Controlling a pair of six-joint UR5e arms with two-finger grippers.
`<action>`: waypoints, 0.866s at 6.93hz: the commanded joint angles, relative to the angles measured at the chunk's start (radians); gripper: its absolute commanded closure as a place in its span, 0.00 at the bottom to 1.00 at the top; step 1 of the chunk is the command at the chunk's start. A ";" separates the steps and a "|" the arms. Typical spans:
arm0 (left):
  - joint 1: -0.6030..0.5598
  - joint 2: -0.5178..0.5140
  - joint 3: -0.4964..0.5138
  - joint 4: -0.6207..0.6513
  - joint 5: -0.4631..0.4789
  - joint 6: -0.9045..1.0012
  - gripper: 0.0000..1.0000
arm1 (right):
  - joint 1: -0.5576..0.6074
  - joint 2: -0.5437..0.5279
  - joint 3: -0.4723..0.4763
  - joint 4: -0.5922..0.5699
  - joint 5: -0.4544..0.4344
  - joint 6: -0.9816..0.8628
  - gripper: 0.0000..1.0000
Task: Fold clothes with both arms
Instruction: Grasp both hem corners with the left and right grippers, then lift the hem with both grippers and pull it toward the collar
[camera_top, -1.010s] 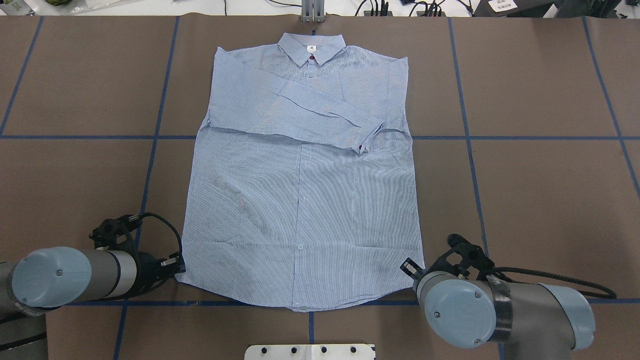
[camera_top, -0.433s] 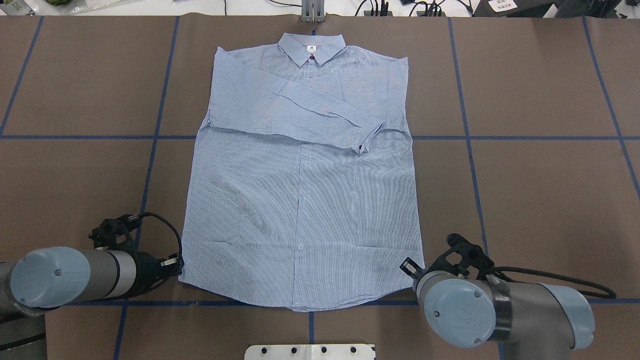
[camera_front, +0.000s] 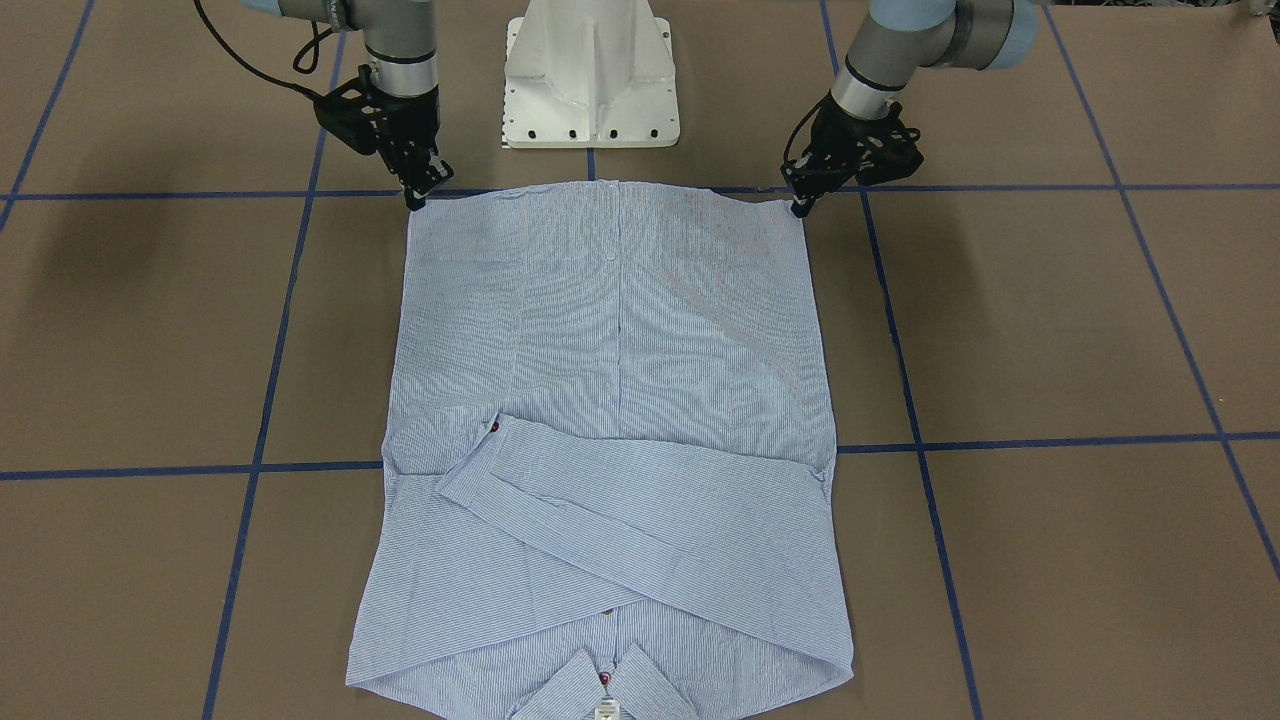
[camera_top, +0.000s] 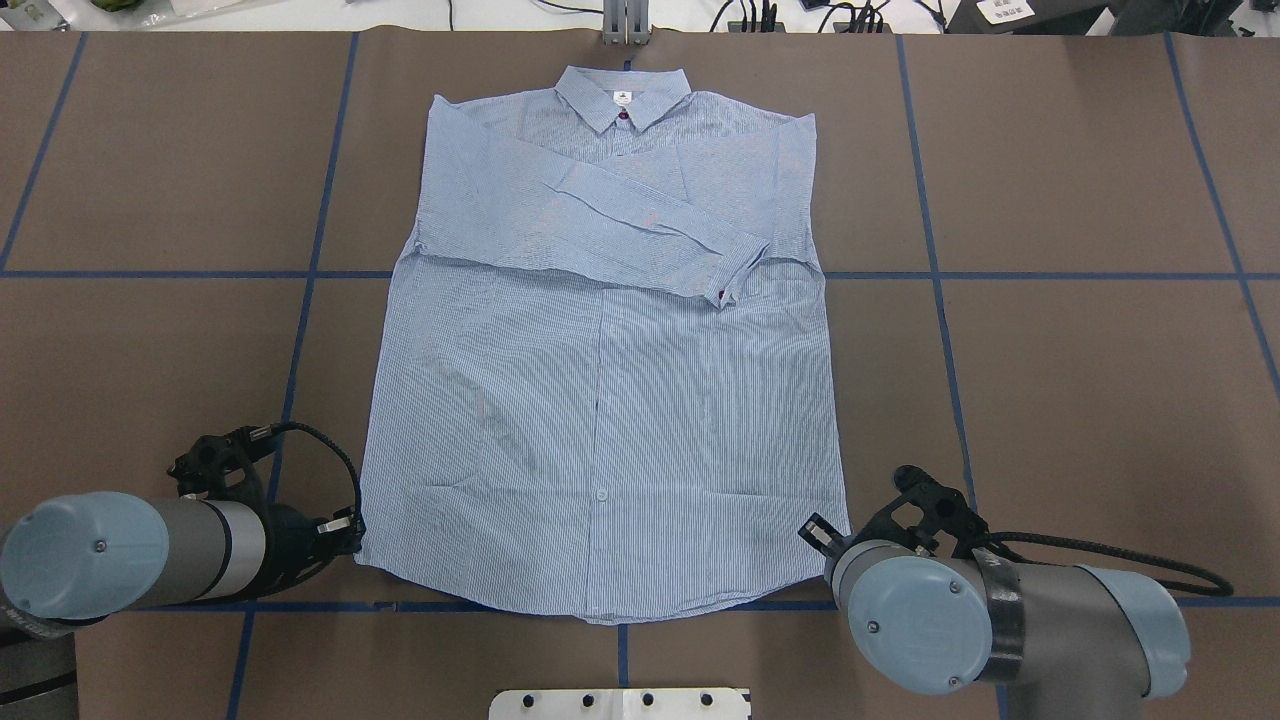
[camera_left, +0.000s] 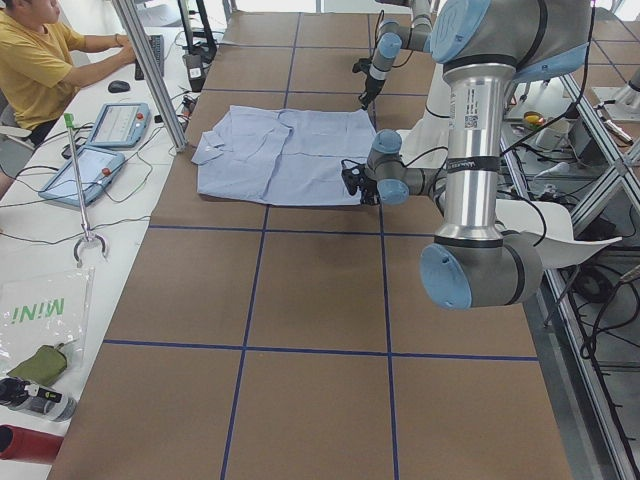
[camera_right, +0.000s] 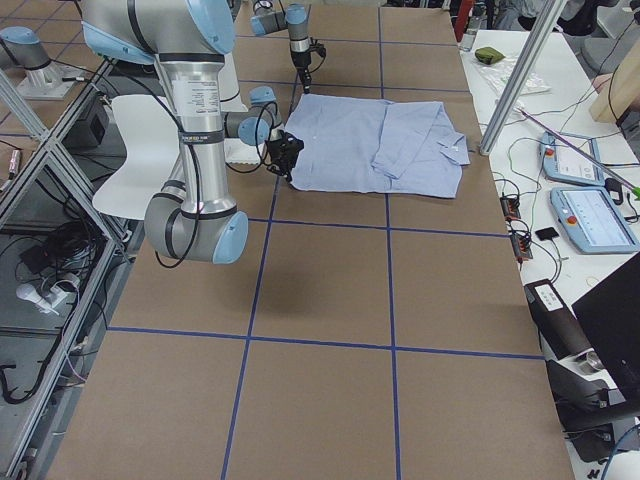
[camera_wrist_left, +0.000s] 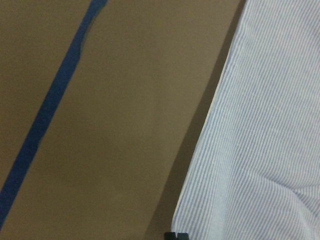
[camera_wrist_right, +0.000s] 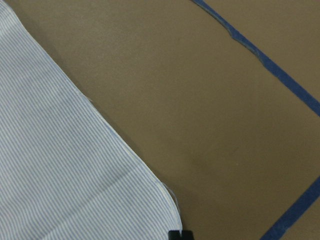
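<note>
Shirt (camera_top: 600, 400), sleeves folded across the chest, lay flat on the table (camera_top: 1080, 400). Its hem corner had risen slightly with the left gripper (camera_front: 800, 207), apparently pinching it. The right gripper (camera_front: 415, 197) sat at the opposite corner, jaws shut. A hem-to-collar fold seemed to be starting.

Thin striped cloth shirt (camera_top: 600, 400) on matt brown table (camera_top: 1080, 400).

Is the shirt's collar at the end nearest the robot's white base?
No, the collar lies at the far end of the shirt; the hem faces the white base.
</note>
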 joint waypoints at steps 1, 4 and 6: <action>0.000 0.001 -0.015 0.018 -0.002 0.001 1.00 | 0.007 -0.004 0.005 0.000 0.002 -0.001 1.00; 0.033 0.119 -0.188 0.021 -0.002 -0.025 1.00 | 0.007 -0.048 0.075 0.000 0.023 0.000 1.00; 0.113 0.127 -0.260 0.023 0.001 -0.153 1.00 | -0.046 -0.115 0.181 -0.002 0.023 0.009 1.00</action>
